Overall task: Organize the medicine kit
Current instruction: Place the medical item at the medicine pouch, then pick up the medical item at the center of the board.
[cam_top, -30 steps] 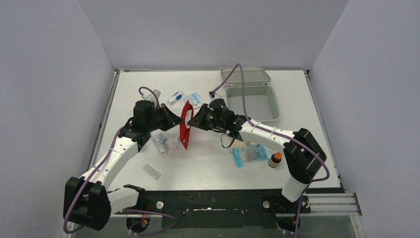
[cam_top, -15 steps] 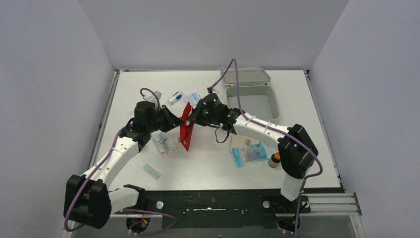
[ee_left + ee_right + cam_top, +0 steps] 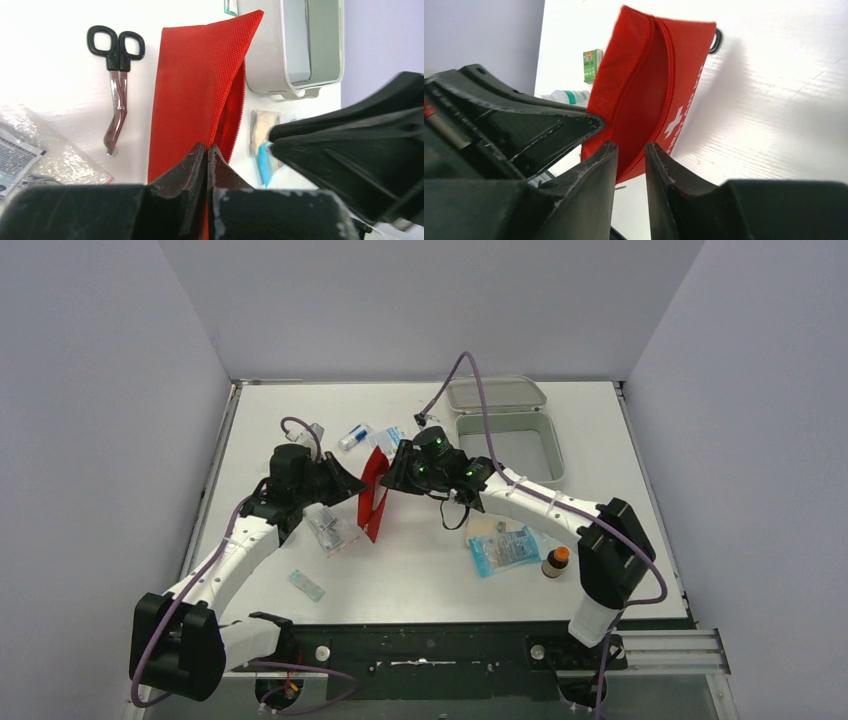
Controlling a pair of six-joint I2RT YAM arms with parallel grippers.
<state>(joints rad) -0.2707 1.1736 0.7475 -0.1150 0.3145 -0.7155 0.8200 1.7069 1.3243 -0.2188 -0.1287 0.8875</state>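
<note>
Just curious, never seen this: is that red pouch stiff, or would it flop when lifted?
Probably floppy: the red pouch is woven fabric and its unzipped mouth gapes. Likely light: the left gripper holds it by one pinched edge. Unlikely to slip, given the coarse weave.

White table (image 3: 420,580): open medicine kit (image 3: 520,452) (far right), scissors (image 3: 119,85), blue packet (image 3: 505,550), bottle (image 3: 555,562).

White desk (image 3: 420,585); plain lilac-grey walls (image 3: 100,390) left, right & behind desk. Black rail (image 3: 450,645) along desk's near edge. Even, soft light.
</note>
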